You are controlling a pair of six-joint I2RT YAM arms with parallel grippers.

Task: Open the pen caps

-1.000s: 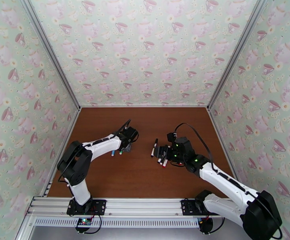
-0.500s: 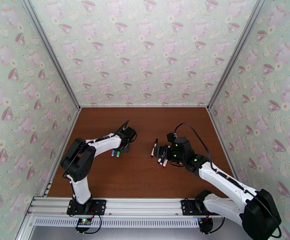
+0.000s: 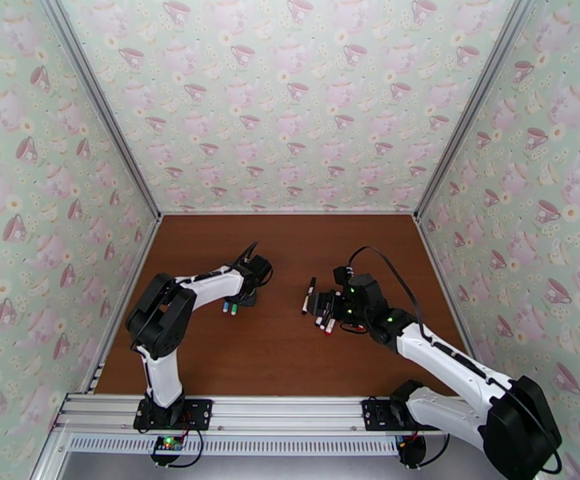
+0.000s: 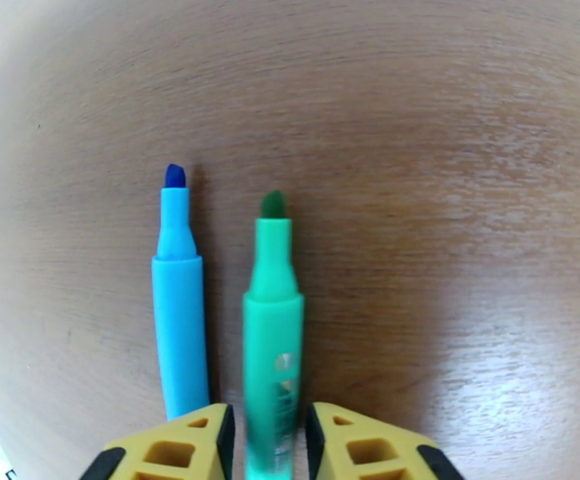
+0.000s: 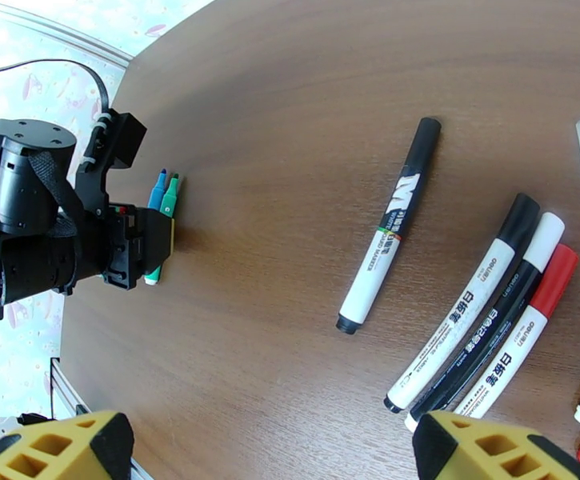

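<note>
The stubby black plastic cap [image 5: 424, 142] sits on a white-barrelled marker [image 5: 374, 254] that lies alone. At its 4 o'clock three more markers lie side by side and touching, the outer two with a second black cap [image 5: 522, 214] and a red plastic cap [image 5: 558, 266]. In the top view this marker group [image 3: 322, 307] is at 3 o'clock from the table's middle, just under the right gripper [image 5: 278, 454]. Its yellow fingers stand wide apart with nothing between them.

Across at 9 o'clock lie a light blue plastic highlighter [image 4: 179, 314] and a green plastic highlighter [image 4: 274, 314], parallel and just beside each other, both with bare chisel tips. The left gripper [image 4: 267, 422] straddles the green barrel. Thin dark slits show on either side of it, but I cannot tell whether the fingers pinch it or stand free.

The highlighters look done, so the step in hand seems to be laying the green one down, and the capped markers come next. That calls for one gripper to clamp a barrel while the other grips the cap and pulls straight along the pen's axis. The lone marker looks the easier start, since bare wood surrounds it. The three touching ones leave no room for a finger between them.

The brown wooden table [image 3: 290, 362] lies open between the two groups. The teacup-papered walls [image 3: 290, 114] stand well apart from both.
</note>
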